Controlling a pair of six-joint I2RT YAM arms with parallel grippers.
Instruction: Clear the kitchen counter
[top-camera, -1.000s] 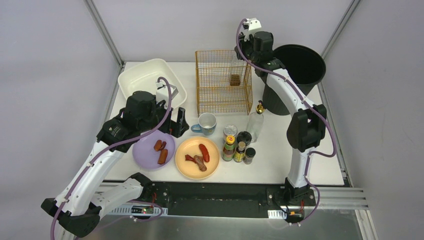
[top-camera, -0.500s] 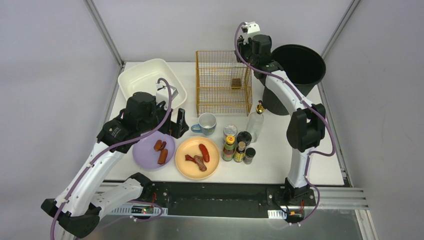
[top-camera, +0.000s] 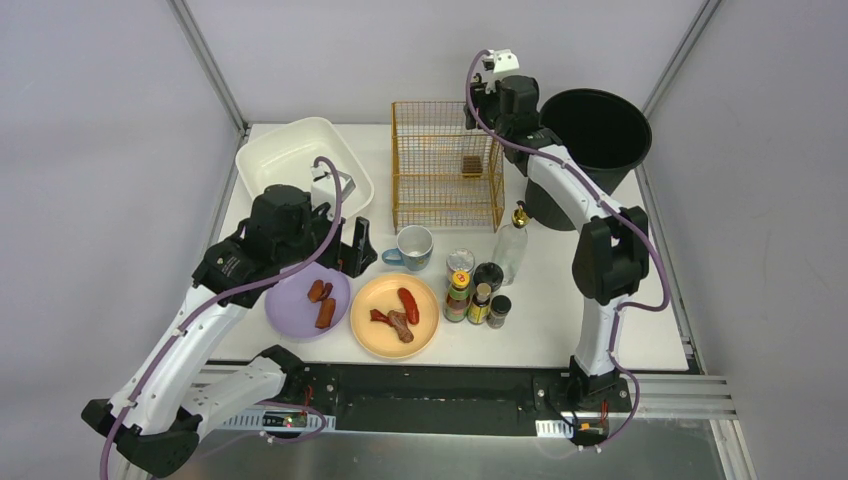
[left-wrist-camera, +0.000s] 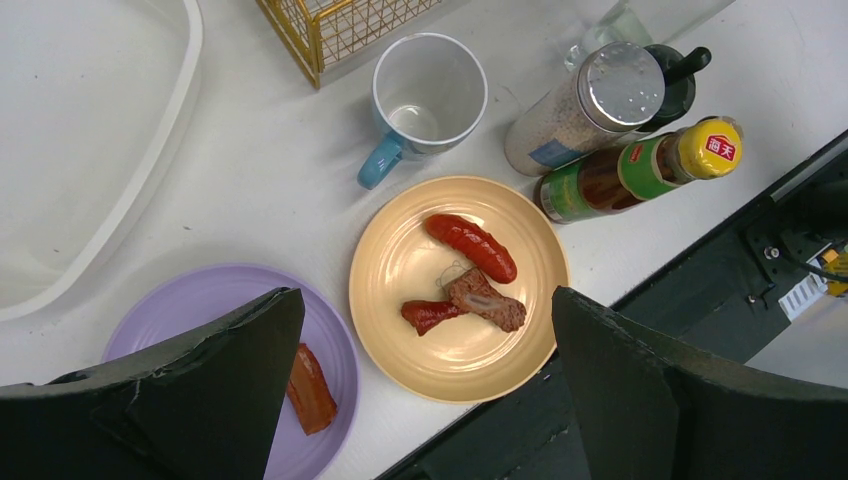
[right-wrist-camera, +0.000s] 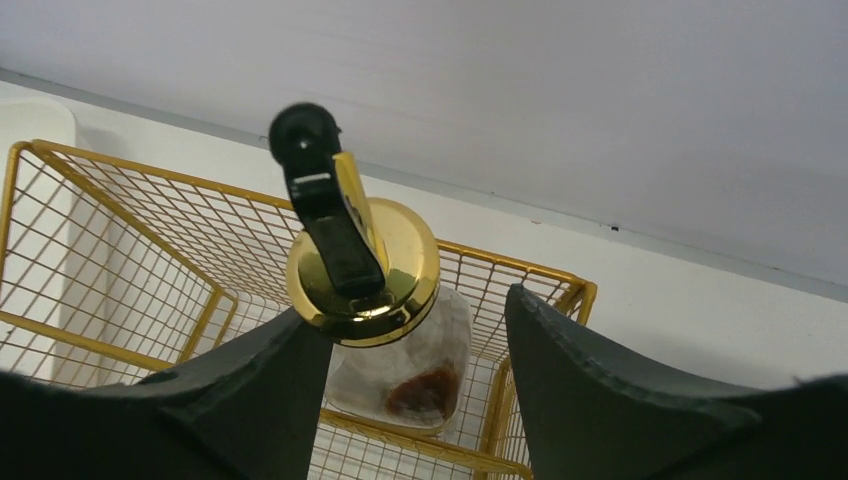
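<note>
The white kitchen counter (top-camera: 625, 320) carries plates, a mug and bottles. My right gripper (top-camera: 487, 108) hangs over the back right corner of the gold wire basket (top-camera: 440, 195). In the right wrist view its jaws (right-wrist-camera: 410, 310) stand open around a glass bottle with a gold cap (right-wrist-camera: 365, 270) that stands inside the basket; the right finger is clear of it. My left gripper (top-camera: 358, 258) is open and empty, hovering above the purple plate (left-wrist-camera: 215, 300) and the yellow plate (left-wrist-camera: 400, 260).
A blue-handled mug (top-camera: 413, 246), a clear gold-capped bottle (top-camera: 510, 245) and several condiment bottles (top-camera: 475, 292) stand mid-counter. Sausage pieces lie on both plates. A white basin (top-camera: 290, 150) is back left, a black bucket (top-camera: 595, 125) back right.
My right gripper has moved down a little at the bottle in the basket. The left arm has not moved.
</note>
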